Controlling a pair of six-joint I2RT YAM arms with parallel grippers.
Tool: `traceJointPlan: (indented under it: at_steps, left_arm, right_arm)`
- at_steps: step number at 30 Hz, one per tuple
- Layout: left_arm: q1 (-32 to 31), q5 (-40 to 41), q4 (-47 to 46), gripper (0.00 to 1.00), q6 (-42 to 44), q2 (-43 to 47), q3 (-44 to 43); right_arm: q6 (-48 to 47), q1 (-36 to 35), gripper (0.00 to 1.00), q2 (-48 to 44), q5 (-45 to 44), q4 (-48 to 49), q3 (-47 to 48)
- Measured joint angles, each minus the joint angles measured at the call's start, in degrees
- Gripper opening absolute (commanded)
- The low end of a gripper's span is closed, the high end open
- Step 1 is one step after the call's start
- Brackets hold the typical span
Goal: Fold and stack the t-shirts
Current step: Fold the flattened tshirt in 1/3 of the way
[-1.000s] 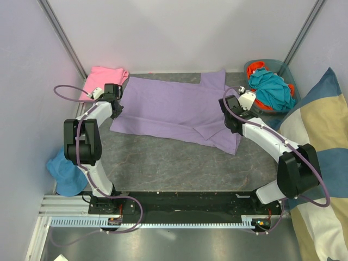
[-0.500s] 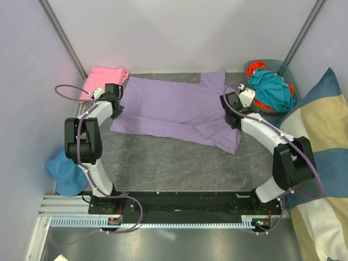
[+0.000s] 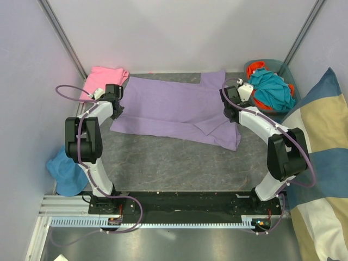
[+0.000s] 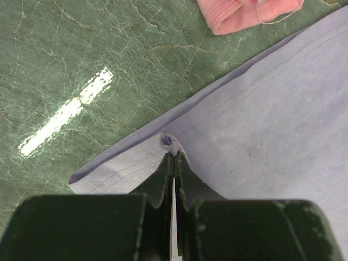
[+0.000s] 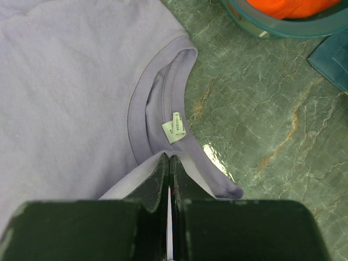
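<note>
Left wrist: pink t-shirt mostly off-frame

One label, no legible writing
A small white tag sits inside the collar of the lavender t-shirt, seen from the right wrist camera. It carries tiny dark print, too small and blurred to read. No other lettering, brand, number or sign can be made out in any view.

You had the spread t-shirt across the table's far half, the folded t-shirt just beside its far-left corner, the basket far right, the cushion off the right edge
</note>
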State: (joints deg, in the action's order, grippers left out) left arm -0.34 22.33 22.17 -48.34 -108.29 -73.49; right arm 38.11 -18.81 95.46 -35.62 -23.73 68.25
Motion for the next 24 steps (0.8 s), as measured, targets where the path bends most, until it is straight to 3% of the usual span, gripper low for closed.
traceJointPlan:
  at_steps: [13, 15, 16, 18, 20, 21, 22, 24]
  left_arm:
    - [0.0, 0.0, 0.0, 0.02, 0.0, -1.0, 0.0]
    - [0.0, 0.0, 0.0, 0.07, 0.0, -1.1, 0.0]
    - [0.0, 0.0, 0.0, 0.10, 0.0, -1.1, 0.0]
    - [0.0, 0.0, 0.1, 0.31, 0.2, -1.3, -0.2]
    - [0.0, 0.0, 0.0, 0.72, 0.8, -1.4, -0.5]
    - [0.0, 0.0, 0.0, 0.84, 0.9, -1.4, -0.7]
    - [0.0, 0.1, 0.0, 0.95, 1.3, -1.4, -0.8]
    - [0.0, 0.1, 0.0, 1.00, 1.7, -1.3, -1.1]
  right_arm:
    - [-0.8, 1.6, 0.00, 4.8, 1.4, 0.8, 2.1]
    - [-1.0, 2.0, 0.09, 5.6, 1.4, 0.9, 2.8]
    - [-1.1, 2.2, 0.29, 6.0, 1.4, 1.0, 3.1]
    - [-2.1, 2.9, 0.54, 6.9, 1.6, 1.1, 4.2]
    - [-2.4, 3.8, 0.66, 8.0, 1.7, 1.5, 5.8]
    - [-3.3, 4.4, 0.74, 8.7, 1.7, 1.8, 6.9]
    - [-4.1, 4.9, 0.77, 9.3, 1.7, 2.1, 7.9]
    - [-5.7, 5.8, 0.79, 9.9, 1.8, 2.8, 9.6]
